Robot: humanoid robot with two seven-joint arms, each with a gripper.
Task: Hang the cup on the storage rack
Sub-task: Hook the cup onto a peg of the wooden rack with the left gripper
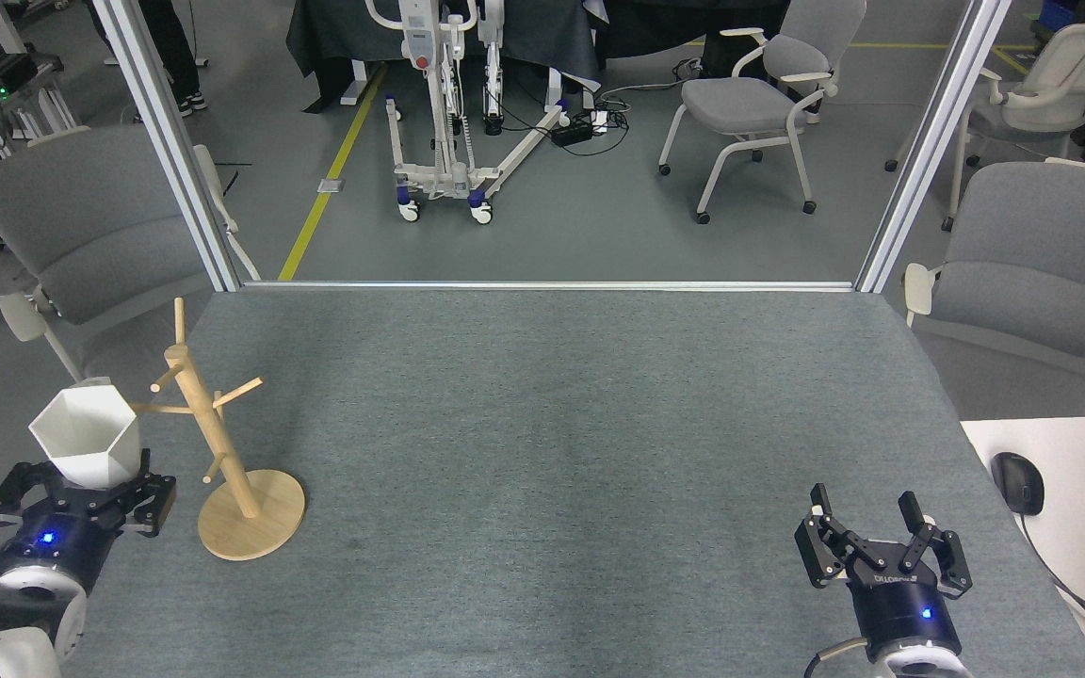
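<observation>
Head view: L pincer [83, 480] was clamped on the cup [87, 436] – white, hexagonal rim up, held above the desk's [552, 424] left edge. A peg of the rack [222, 452] reached the cup's right side; contact couldn't be told. Rack stood w/ its post tilted, disc base flat on the desk. R pincer [867, 527] sat near the right corner, fingers apart, holding nothing – well apart from the rack.

Matt white cup [89, 436] — pale wooden rack [222, 461] — rough grey felt table [561, 433].
</observation>
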